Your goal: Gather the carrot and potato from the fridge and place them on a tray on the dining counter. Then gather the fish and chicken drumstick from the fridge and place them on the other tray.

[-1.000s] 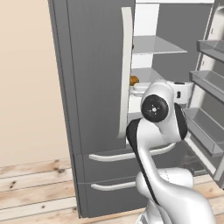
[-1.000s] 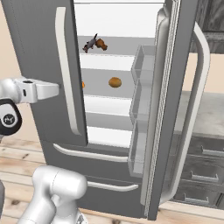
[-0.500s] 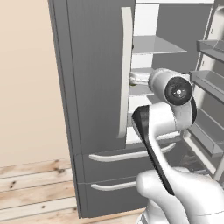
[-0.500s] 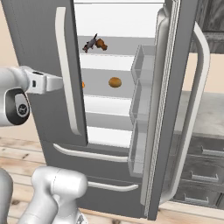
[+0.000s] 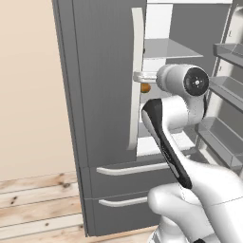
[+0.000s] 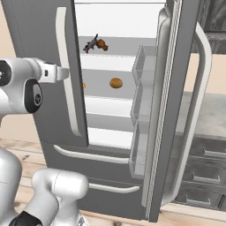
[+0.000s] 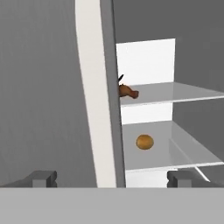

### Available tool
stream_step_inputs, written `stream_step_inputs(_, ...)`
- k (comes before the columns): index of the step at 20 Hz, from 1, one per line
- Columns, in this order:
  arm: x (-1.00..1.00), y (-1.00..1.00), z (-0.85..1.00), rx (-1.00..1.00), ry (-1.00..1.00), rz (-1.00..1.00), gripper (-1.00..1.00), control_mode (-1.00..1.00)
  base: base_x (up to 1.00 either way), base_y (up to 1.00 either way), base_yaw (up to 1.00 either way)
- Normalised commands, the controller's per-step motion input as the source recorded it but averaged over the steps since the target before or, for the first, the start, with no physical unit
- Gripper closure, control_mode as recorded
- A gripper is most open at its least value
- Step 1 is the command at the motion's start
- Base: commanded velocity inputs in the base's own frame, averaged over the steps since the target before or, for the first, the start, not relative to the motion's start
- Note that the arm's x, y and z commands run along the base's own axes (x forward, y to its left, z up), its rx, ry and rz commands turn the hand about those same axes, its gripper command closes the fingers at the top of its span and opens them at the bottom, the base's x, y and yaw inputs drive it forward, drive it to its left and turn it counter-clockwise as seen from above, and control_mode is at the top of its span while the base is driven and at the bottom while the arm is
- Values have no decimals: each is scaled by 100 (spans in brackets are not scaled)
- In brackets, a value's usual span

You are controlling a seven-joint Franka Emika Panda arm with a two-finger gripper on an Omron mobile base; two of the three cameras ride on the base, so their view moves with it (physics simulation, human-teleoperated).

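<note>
You're parked at a grey fridge (image 6: 39,26) on a pale wood plank floor (image 5: 33,199), right door (image 6: 176,110) swung open, beige wall (image 5: 28,85) off to the side. Compared to a second ago, the arm has swung up and the end effector (image 7: 111,177) now sits level with the left door's handle (image 7: 94,96), fingers spread wide, holding nothing. The potato (image 6: 116,83) sits on the middle shelf (image 7: 175,148); it's roundish, so no clear long axis. The drumstick (image 6: 102,44) lies on the shelf above.

**Arm raised, jaws wide**

Bent upward from the base, forearm rising steeply, wrist turned level. Gripper (image 7: 111,178) held horizontal, pointing forward, jaws spread to full width, nothing between the fingertips (image 7: 43,177). Hand (image 6: 52,73) extended forward at shoulder height.
</note>
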Motion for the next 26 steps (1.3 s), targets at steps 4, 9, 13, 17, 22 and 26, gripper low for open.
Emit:
stream_step_inputs(4,23,42,10,0,5,1,-100,-100,0,0,0)
stream_step_inputs(9,12,0,5,5,1,0,-100,-100,0,0,0)
stream_step_inputs(13,37,0,17,8,0,4,-100,-100,0,0,0)
stream_step_inputs(17,54,0,14,8,2,4,-100,-100,0,0,0)
stream_step_inputs(22,24,0,15,0,7,0,-100,-100,0,0,0)
stream_step_inputs(26,29,0,34,0,20,0,-100,-100,0,0,0)
